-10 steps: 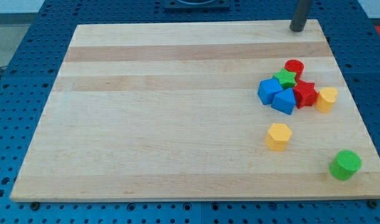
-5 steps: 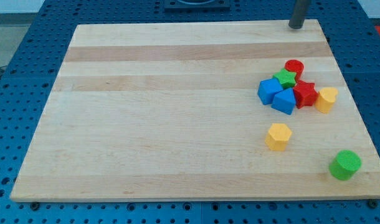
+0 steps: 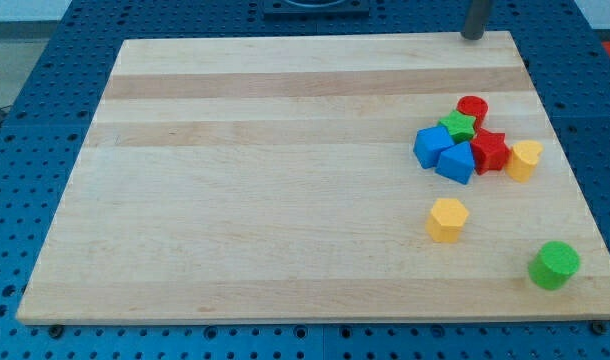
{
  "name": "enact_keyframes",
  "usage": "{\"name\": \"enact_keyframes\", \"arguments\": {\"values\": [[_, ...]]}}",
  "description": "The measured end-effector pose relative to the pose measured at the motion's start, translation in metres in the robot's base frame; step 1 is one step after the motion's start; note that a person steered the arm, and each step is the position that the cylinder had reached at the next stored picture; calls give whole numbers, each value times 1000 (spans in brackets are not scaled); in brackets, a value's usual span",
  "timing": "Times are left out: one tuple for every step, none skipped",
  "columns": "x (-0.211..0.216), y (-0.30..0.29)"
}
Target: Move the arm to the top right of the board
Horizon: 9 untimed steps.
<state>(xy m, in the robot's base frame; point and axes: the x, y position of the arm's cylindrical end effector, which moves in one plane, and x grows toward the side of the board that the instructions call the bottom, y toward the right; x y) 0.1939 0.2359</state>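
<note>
My tip (image 3: 474, 36) stands at the top right edge of the wooden board (image 3: 265, 180), well above a cluster of blocks. The cluster holds a red cylinder (image 3: 472, 108), a green star (image 3: 457, 126), a red star (image 3: 490, 150), two blue blocks (image 3: 432, 144) (image 3: 455, 162) and a yellow block (image 3: 525, 159). A yellow hexagonal block (image 3: 447, 219) lies below the cluster. A green cylinder (image 3: 554, 265) lies near the bottom right corner. The tip touches no block.
A blue perforated table (image 3: 25, 150) surrounds the board on all sides. A dark base shows at the view's top centre (image 3: 315, 6).
My tip has moved slightly up the view, from just inside the board's top right corner to its top edge. The blocks have not moved.
</note>
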Motion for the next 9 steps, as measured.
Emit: {"name": "enact_keyframes", "arguments": {"values": [[-2,-1],[-3,-3],[-2,-4],[-3,-5],[-2,-6],[-3,-6],[-3,-6],[-2,-7],[-3,-7]]}}
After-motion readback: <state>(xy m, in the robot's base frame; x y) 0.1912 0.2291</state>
